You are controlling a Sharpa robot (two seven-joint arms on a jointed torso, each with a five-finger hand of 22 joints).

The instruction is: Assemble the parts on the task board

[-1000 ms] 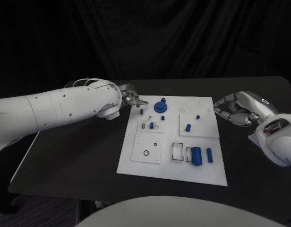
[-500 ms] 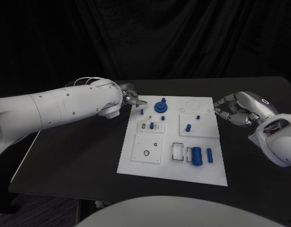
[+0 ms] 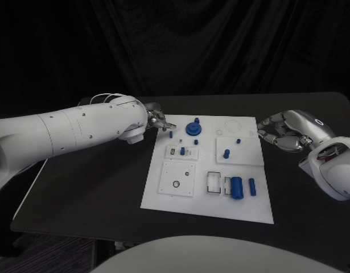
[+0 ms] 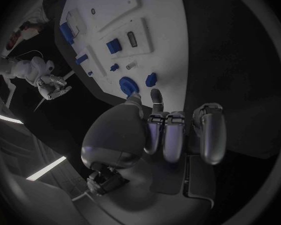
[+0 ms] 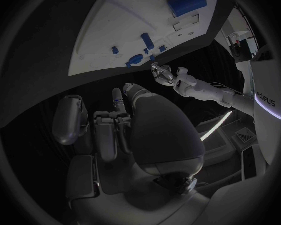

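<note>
- The flat white rectangular task board (image 3: 208, 187) is laid in the middle of the black desk (image 3: 93, 187).
- Small blue plastic parts (image 3: 242, 186) are seated in its shallow recesses; a round blue knob-shaped part (image 3: 194, 127) stands near its far edge.
- The silver left hand (image 3: 157, 120) is held at the board's far-left corner, fingers curled in, nothing gripped.
- The silver right hand (image 3: 280, 133) is kept just off the board's right edge, clenched on nothing.
</note>
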